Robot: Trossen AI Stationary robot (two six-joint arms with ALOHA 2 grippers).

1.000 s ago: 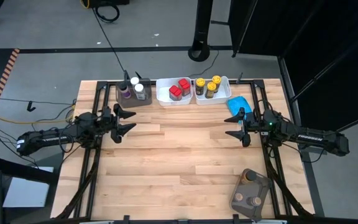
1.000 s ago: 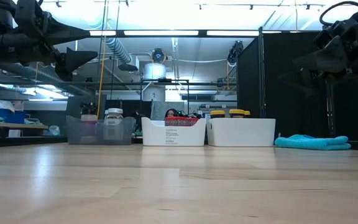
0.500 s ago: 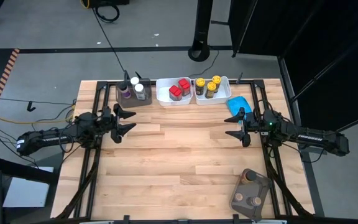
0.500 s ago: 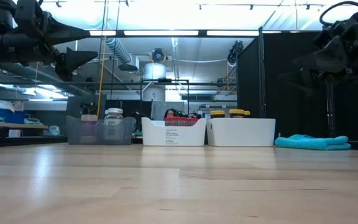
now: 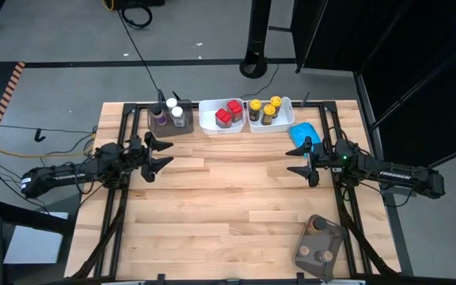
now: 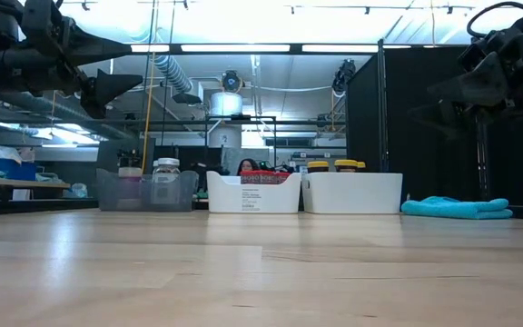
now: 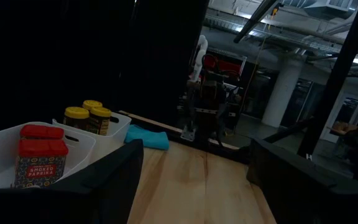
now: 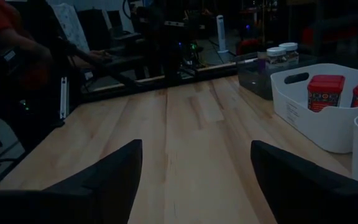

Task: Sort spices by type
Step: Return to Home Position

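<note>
Now left jaws and right jaws hang wide and empty, facing each other across the table [image 5: 228,198] — off to one side between them, red jars [image 5: 228,112] sit in one tub [image 5: 209,126], yellow jars [image 5: 264,108] in the next, white-capped jars [image 5: 174,110] in a grey bin [image 5: 182,131].

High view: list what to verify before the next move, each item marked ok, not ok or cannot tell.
1. Left gripper open and empty: ok.
2. Right gripper open and empty: ok.
3. Yellow-lidded jars inside the right white tub: ok.
4. Red-capped jars inside the left white tub: ok.
5. White-capped jars in the far grey bin, all of one type with the jar beside them: not ok.
6. Remaining jars in the near grey bin, all of one type: cannot tell.
</note>
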